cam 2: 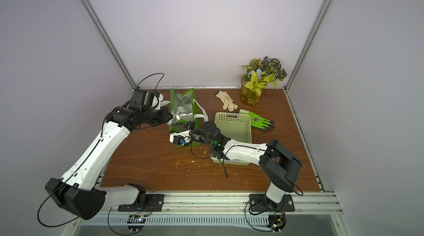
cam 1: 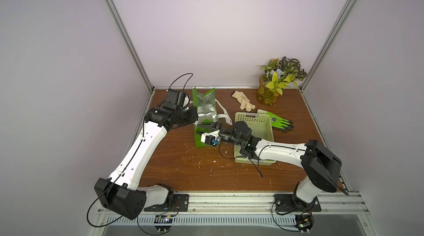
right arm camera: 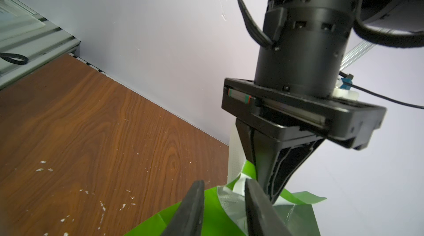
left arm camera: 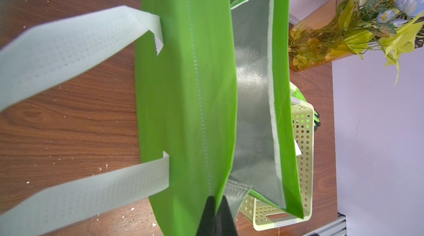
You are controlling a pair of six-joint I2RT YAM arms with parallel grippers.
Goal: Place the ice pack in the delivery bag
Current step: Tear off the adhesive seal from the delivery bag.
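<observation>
The bright green delivery bag (cam 1: 202, 142) (cam 2: 183, 108) stands on the wooden table with its mouth pulled open and its silver foil lining (left arm camera: 252, 85) showing. Its white strap handles (left arm camera: 68, 46) hang outward. My left gripper (left arm camera: 216, 200) (cam 1: 194, 115) is shut on the bag's rim at the far left side and holds that wall up. My right gripper (right arm camera: 224, 183) (cam 1: 204, 127) is at the bag's near end. Its jaws stand apart, with the bag's green edge and foil between them. The ice pack is out of view in every frame.
A pale green perforated basket (cam 1: 254, 131) sits just right of the bag, partly under my right arm. Behind it lie a green-and-black glove (cam 1: 278, 121) and a beige glove (cam 1: 243, 100). An amber vase of leaves (cam 1: 268, 92) stands at the back right. White crumbs dot the table.
</observation>
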